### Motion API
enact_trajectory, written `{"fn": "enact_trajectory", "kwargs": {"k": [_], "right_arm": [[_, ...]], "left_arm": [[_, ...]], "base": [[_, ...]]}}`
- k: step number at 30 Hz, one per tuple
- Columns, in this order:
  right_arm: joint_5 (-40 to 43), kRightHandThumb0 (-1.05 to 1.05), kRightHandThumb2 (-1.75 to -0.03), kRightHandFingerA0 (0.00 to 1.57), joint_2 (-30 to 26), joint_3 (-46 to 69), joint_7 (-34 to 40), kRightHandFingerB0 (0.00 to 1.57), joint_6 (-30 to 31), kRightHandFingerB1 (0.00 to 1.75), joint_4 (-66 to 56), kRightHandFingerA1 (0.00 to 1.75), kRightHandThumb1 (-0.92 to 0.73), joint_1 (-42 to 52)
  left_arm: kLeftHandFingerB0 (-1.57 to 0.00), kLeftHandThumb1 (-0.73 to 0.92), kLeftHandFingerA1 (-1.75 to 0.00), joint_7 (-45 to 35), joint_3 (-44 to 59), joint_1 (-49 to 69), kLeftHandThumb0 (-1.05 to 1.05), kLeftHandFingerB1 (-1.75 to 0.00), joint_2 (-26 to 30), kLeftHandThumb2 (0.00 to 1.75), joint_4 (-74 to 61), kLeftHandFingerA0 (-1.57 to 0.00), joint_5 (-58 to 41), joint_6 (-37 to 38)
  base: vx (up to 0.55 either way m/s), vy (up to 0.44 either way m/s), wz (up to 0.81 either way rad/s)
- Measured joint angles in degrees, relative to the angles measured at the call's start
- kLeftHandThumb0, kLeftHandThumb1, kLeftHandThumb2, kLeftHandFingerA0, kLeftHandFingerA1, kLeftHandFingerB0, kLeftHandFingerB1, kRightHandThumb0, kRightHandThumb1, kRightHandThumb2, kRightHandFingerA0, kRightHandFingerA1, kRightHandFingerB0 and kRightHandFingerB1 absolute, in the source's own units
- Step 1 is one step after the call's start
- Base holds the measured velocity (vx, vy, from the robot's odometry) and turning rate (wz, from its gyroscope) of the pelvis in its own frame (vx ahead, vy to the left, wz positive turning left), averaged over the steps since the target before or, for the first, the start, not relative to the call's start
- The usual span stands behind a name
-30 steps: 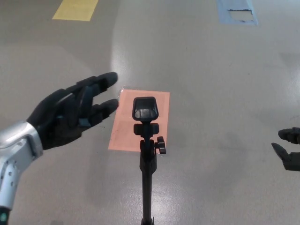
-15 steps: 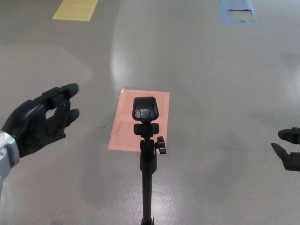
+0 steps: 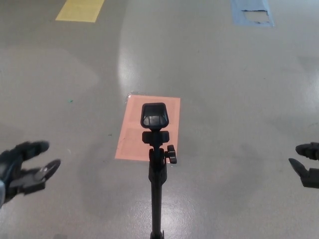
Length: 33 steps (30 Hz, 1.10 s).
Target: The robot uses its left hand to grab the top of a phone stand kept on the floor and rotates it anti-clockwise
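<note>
Phone stand (image 3: 155, 149) upright on grey floor (image 3: 224, 89), its head over orange patch (image 3: 137, 132). Left hand (image 3: 22, 172) low at left edge, fingers apart, empty, well apart from stand. Right hand (image 3: 306, 167) at right edge, fingers also apart, empty.

A grey floor (image 3: 224, 89) bears an orange patch (image 3: 134, 130), a yellow patch (image 3: 79, 10) and what seems worn blue tape (image 3: 251, 12).
</note>
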State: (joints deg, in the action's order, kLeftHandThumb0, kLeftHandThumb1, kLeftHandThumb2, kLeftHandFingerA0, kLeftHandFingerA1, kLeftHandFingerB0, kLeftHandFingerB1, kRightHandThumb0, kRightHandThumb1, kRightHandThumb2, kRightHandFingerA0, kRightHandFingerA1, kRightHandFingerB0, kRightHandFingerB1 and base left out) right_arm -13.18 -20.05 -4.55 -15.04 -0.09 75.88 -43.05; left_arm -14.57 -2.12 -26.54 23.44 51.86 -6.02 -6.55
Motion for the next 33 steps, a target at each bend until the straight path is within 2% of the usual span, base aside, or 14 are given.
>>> {"fn": "enact_trajectory", "kwargs": {"k": [1, 3, 6, 7, 8, 9, 10, 11, 26, 27, 33], "right_arm": [[0.0, -0.72, -0.97, 0.12, 0.0, 0.0, 0.0, 0.03, 0.0, 0.25, 0.0, 0.43, -0.7, 0.5], [0.0, -0.72, -0.97, 0.12, 0.2, 0.0, 0.0, 0.03, 0.0, 0.25, 0.0, 0.43, -0.7, 1.9], [0.1, -0.69, -0.94, 0.1, 0.5, 0.2, 0.0, 0.05, -0.1, 0.26, 0.0, 0.42, -0.69, 3.7], [0.1, -0.63, -0.65, 0.17, 0.6, 0.2, 0.0, 0.06, -0.1, 0.24, 0.0, 0.3, -0.86, 4.0], [0.1, -0.63, -0.65, 0.17, 0.7, 0.3, 0.0, 0.06, -0.1, 0.24, 0.0, 0.3, -0.86, 4.6], [0.1, -0.7, -0.95, 0.11, 0.8, 0.4, 0.0, 0.04, -0.1, 0.27, 0.0, 0.42, -0.7, 4.9], [0.1, -0.7, -0.95, 0.11, 0.9, 0.5, 0.0, 0.04, -0.1, 0.27, 0.0, 0.42, -0.7, 5.2], [0.1, -0.64, -0.65, 0.19, 1.0, 0.5, 0.0, 0.05, -0.1, 0.25, 0.0, 0.3, -0.87, 5.5], [0.1, -0.64, -0.65, 0.2, 1.7, 0.2, 0.0, 0.06, -0.9, 0.24, -0.1, 0.3, -0.86, 7.5], [0.1, -0.34, -1.1, 0.0, 1.7, 0.3, 0.0, 0.0, -0.9, 0.49, -0.1, 0.47, -0.57, 7.5], [0.0, -0.34, -1.1, 0.0, 1.8, 0.0, 0.0, 0.0, -1.0, 0.5, -0.1, 0.47, -0.57, 8.0]], "left_arm": [[-0.18, 0.78, -0.31, 0.4, -0.4, 0.0, -0.59, -0.28, 0.2, 0.63, 1.3, -0.26, 0.4, 0.5], [-0.18, 0.78, -0.31, 1.5, -1.4, 0.1, -0.59, -0.28, 1.0, 0.63, 4.6, -0.26, 1.6, 1.9], [-0.19, 0.79, -0.31, 2.5, -3.0, 0.2, -0.62, -0.27, 2.0, 0.63, 8.6, -0.25, 3.2, 3.9], [-0.19, 0.79, -0.31, 2.7, -3.4, 0.2, -0.63, -0.27, 2.1, 0.63, 9.3, -0.25, 3.6, 4.3], [-0.19, 0.79, -0.31, 3.0, -4.2, 0.2, -0.63, -0.27, 2.6, 0.63, 11.0, -0.25, 4.3, 5.3], [-0.18, 0.8, -0.31, 3.1, -4.7, 0.2, -0.62, -0.27, 2.8, 0.64, 11.8, -0.25, 4.7, 5.7], [-0.18, 0.8, -0.31, 3.2, -5.3, 0.3, -0.62, -0.27, 3.1, 0.64, 12.9, -0.25, 5.2, 6.3], [-0.19, 0.8, -0.31, 3.3, -5.7, 0.3, -0.63, -0.27, 3.4, 0.64, 13.8, -0.25, 5.7, 6.9], [-0.18, 0.79, -0.3, 3.6, -8.2, 0.4, -0.64, -0.27, 5.1, 0.64, 20.5, -0.24, 12.1, 16.5], [-0.18, 0.79, -0.3, 3.5, -8.2, 0.4, -0.64, -0.27, 5.1, 0.64, 20.6, -0.23, 12.3, 16.7], [-0.17, 0.79, -0.3, 3.5, -8.0, 0.8, -0.62, -0.27, 5.1, 0.64, 21.0, -0.22, 13.0, 18.4]], "base": [[0.0, 0.0, 0.0], [0.0, 0.0, 0.0], [0.0, 0.0, 0.0], [0.0, 0.0, 0.0], [0.0, 0.0, 0.0], [0.0, 0.0, 0.0], [0.0, 0.0, 0.0], [0.0, 0.0, 0.0], [0.0, 0.0, 0.0], [0.0, 0.0, 0.0], [0.0, 0.0, 0.0]]}}
